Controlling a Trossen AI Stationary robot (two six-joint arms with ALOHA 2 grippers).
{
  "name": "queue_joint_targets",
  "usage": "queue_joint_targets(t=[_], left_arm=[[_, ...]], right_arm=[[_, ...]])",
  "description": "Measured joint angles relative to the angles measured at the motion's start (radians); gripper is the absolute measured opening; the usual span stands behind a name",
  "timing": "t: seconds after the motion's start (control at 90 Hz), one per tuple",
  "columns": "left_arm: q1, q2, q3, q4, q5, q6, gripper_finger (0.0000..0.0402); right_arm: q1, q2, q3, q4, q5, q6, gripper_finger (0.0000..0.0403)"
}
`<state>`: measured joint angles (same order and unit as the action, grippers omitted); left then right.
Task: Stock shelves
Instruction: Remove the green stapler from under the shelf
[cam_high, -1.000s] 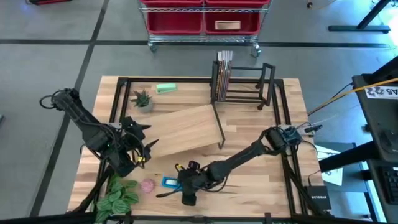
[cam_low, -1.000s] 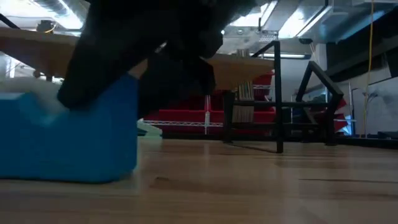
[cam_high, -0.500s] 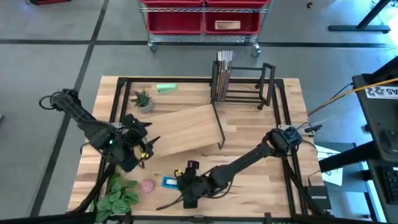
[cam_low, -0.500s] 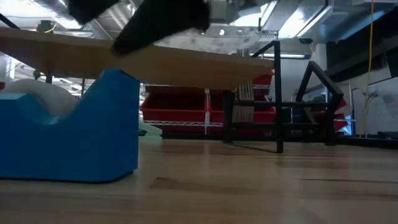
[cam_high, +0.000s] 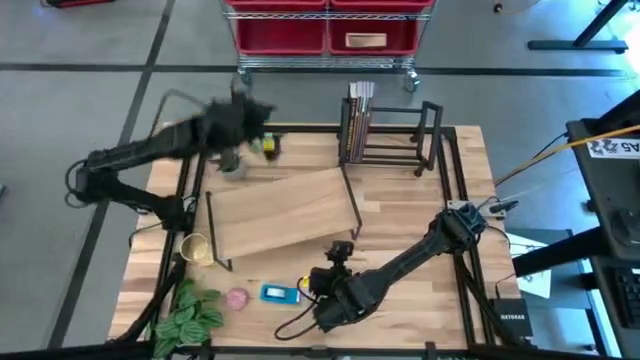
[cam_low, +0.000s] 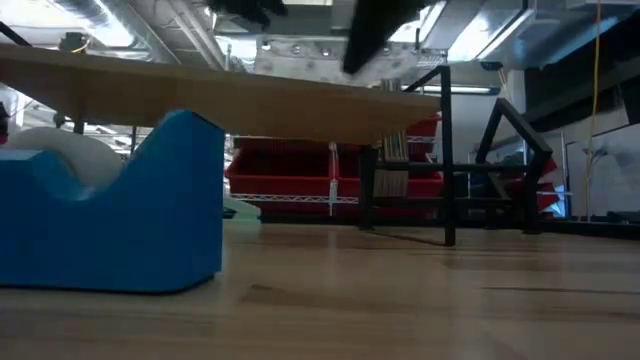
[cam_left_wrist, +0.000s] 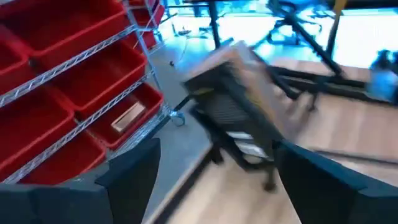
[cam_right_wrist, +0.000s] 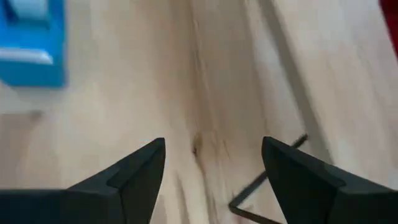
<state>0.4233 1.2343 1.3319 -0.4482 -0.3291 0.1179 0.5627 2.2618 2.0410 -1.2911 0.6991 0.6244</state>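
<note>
The wood-topped shelf (cam_high: 285, 212) stands askew at the table's middle on its black legs; its top (cam_low: 230, 95) spans the low view. The black book rack (cam_high: 390, 132) stands at the far edge with several books (cam_high: 360, 100) upright in its left end, and shows in the left wrist view (cam_left_wrist: 236, 118). My left gripper (cam_left_wrist: 217, 162) is open and empty, blurred in the air over the far left corner (cam_high: 250, 125). My right gripper (cam_right_wrist: 211, 149) is open and empty above the near table (cam_high: 325, 308), right of a blue tape dispenser (cam_high: 280, 293) (cam_low: 110, 215).
A small potted succulent (cam_high: 231, 160) and a green object (cam_high: 265, 143) lie under my left gripper. A tan round thing (cam_high: 193, 247), a pink object (cam_high: 237, 297) and a leafy plant (cam_high: 190, 315) sit near left. A black cable (cam_high: 290, 328) lies near my right gripper. A cart with red bins (cam_high: 325, 30) stands beyond.
My left arm has swung fast from the near left of the table up and across to the far left corner, uncovering the tan round thing. My right gripper has risen off the blue tape dispenser and drawn a little toward the table's right edge; the dispenser stays.
</note>
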Motion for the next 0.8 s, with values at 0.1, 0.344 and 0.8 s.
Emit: queue_joint_targets(t=[0.1,0.344,0.8], left_arm=[[0.211,0.055,0.000,0.025,0.130,0.055,0.0299],[0.512,0.266,0.000,-0.031,0.402,0.107,0.0299],[0.512,0.729,0.331,-0.478,0.297,0.442,0.0299]], right_arm=[[-0.020,0.000,-0.059,0.018,-0.013,0.008,0.0252],[-0.090,-0.002,-0.153,0.014,-0.135,0.018,0.0252],[-0.195,-0.012,-0.160,0.010,-0.168,-0.087,0.0252]])
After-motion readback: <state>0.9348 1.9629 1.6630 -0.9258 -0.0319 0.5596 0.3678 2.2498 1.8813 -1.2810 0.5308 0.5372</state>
